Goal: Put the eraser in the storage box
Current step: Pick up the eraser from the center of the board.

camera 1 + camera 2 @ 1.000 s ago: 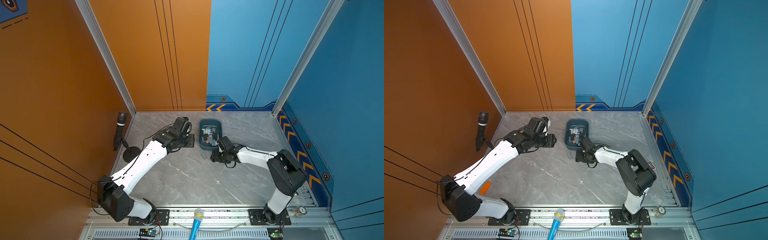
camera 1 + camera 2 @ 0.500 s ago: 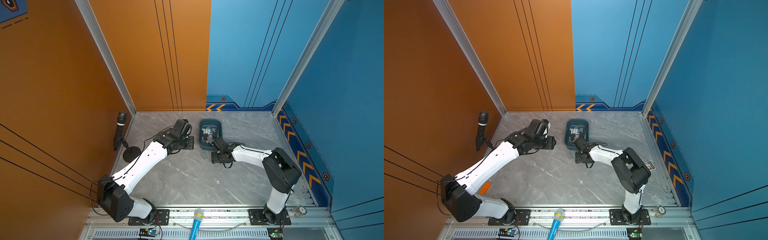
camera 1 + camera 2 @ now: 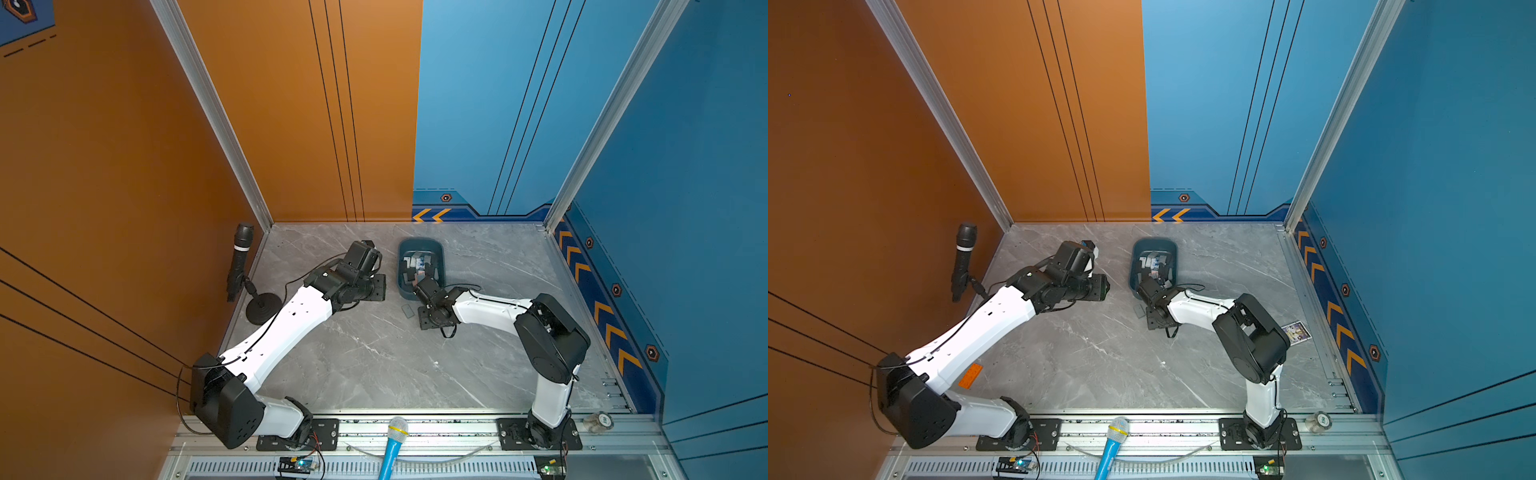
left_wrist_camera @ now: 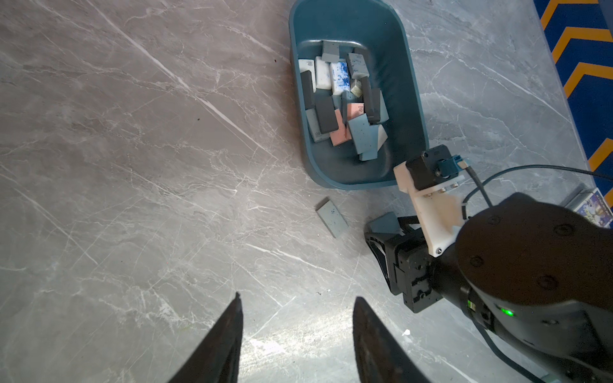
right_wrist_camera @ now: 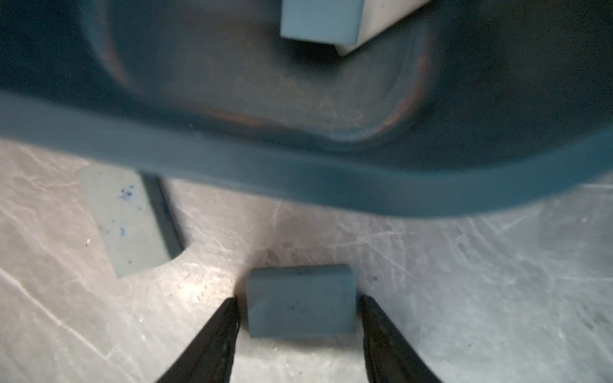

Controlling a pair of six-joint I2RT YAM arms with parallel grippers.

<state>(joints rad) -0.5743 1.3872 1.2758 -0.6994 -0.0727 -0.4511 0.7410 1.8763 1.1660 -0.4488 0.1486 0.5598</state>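
Nearly there: beside the storage box [image 4: 394, 66] heaped with erasers [image 4: 335, 109], our right gripper [image 5: 298, 298] brackets one eraser [image 5: 301, 303], gripped or not, we cannot tell; a second eraser [image 4: 331, 217] lies nearby; left gripper [image 4: 298, 296] idles open.

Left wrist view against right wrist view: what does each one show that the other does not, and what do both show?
Only the left wrist view: the open left claw, the eraser pile in the storage box, the right arm. Only the right wrist view: the right claw close up, its fingertips flanking the grey-blue eraser. Both: the right claw, the storage box, the speckled eraser on the table, the grey-blue eraser.
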